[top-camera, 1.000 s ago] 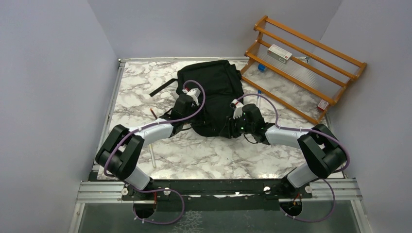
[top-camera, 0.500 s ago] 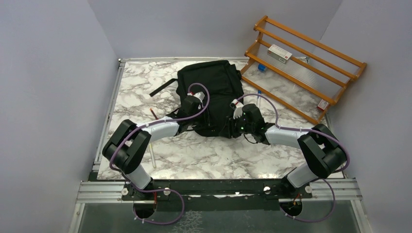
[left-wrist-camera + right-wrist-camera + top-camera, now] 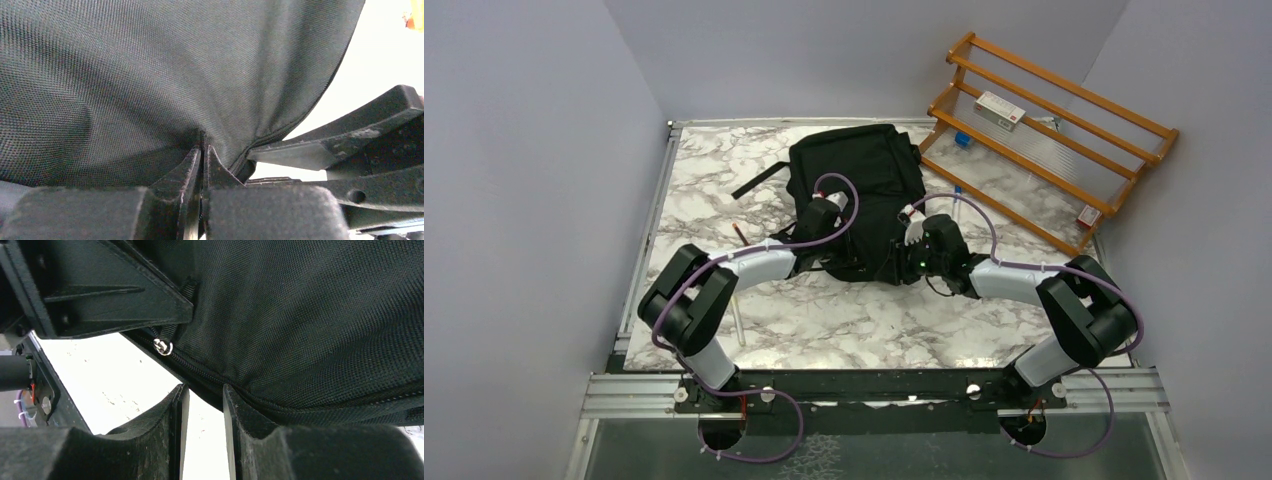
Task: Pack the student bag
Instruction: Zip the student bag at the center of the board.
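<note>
Left fingers are pressed tight together, with a fold of the student bag caught between their tips, and the black weave puckers right where they meet. The cloth spreads up and away above those fingers and fills nearly all of that wrist view.

Over on the other side, the right fingers stand a narrow gap apart, and pale worktop shows through the gap. The bag's zipped edge runs just past their tips, slanting down to the right. Whether the tips touch it, I cannot tell. A zip pull with a small metal ring sits up and to the left of those fingers, on the same zip line.

From above, the bag lies flat on the marble worktop with both arms reaching in — left fingers over the cloth of its left half, right fingers at its right near side. A strap trails out from the bag, off to the left of the left fingers. Beyond the right fingers, out to the right, stands a wooden rack with a small white box on one rail. Back from the left fingers, toward that arm's base, a thin red-tipped stick and a white stick lie on the marble.
</note>
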Controlling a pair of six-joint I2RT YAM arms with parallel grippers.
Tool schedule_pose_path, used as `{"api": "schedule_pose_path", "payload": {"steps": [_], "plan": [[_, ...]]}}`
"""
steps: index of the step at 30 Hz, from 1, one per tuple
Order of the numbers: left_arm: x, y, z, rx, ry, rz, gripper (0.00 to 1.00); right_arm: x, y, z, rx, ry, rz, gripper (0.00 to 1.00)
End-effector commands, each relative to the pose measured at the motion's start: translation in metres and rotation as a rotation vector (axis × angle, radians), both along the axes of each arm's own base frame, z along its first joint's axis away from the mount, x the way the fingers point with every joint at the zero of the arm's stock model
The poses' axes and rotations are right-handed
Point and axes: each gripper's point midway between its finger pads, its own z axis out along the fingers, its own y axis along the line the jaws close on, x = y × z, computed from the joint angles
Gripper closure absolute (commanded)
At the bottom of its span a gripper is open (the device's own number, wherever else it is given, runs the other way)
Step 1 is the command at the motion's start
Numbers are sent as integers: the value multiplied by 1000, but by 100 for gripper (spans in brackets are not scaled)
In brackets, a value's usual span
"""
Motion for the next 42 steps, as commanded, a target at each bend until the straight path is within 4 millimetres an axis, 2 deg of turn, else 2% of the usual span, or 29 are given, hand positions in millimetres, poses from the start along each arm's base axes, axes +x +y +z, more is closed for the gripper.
{"api": "schedule_pose_path", "payload": {"steps": [1, 7, 13, 16, 20, 25, 30, 35, 42], "plan": [[3, -2, 30, -19, -96, -26, 98, -5, -7, -17, -47, 34, -23, 64], [2, -9, 58, -89, -194, -76, 100, -2, -7, -20, -56, 42, -32, 65], [-3, -8, 62, -81, -239, -137, 100, 1, -8, -16, -60, 37, -53, 67], [-14, -16, 72, -121, -294, -252, 100, 2, -6, 1, -30, -7, -37, 67], [-20, -18, 79, -161, -327, -285, 100, 2, 1, 43, 38, -165, 49, 56], [-17, -21, 88, -176, -370, -297, 100, 14, -7, 84, 75, -428, 35, 50], [-10, -23, 98, -188, -405, -302, 100, 21, -9, 108, 61, -770, 114, 47], [-5, -17, 102, -157, -428, -300, 100, 18, -2, 108, -30, -910, 302, 44], [-3, -5, 101, -143, -424, -273, 100, 8, 17, 97, -47, -883, 535, 44]]}}
